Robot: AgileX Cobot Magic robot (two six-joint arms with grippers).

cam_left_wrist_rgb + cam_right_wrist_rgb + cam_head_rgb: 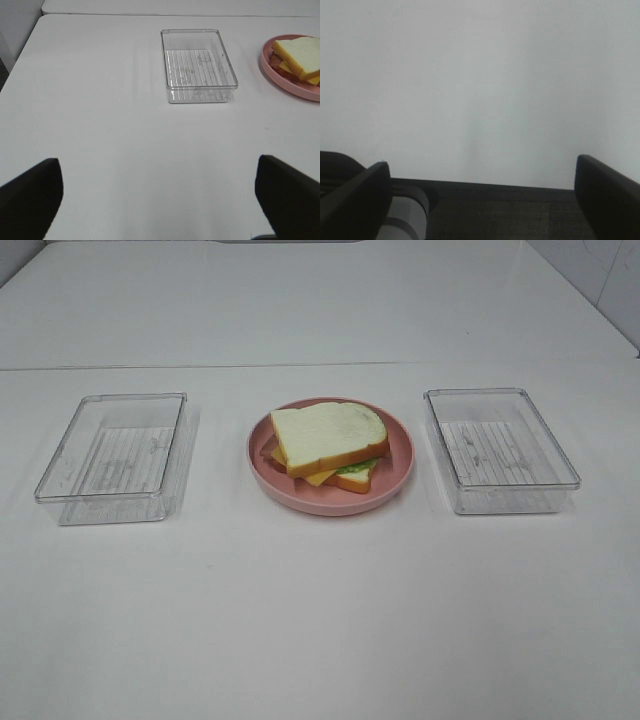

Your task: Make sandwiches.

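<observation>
A sandwich [330, 445] of two thick white bread slices with orange-brown crust lies on a round pink plate [400, 480] at the table's middle; yellow cheese and green lettuce stick out between the slices. The left wrist view catches its edge, the sandwich [300, 57], on the plate [280, 80]. My left gripper [157, 200] is open over bare table, well short of the left box, with nothing between its fingers. My right gripper [480, 195] is open too, facing the white table's edge and the dark floor beyond it. Neither arm shows in the high view.
A clear plastic box [115, 455] stands left of the plate, seen again as the box [197, 65] in the left wrist view. A second clear box [500, 450] stands right of the plate. Both hold nothing. The white table's seam [320, 367] runs across behind them.
</observation>
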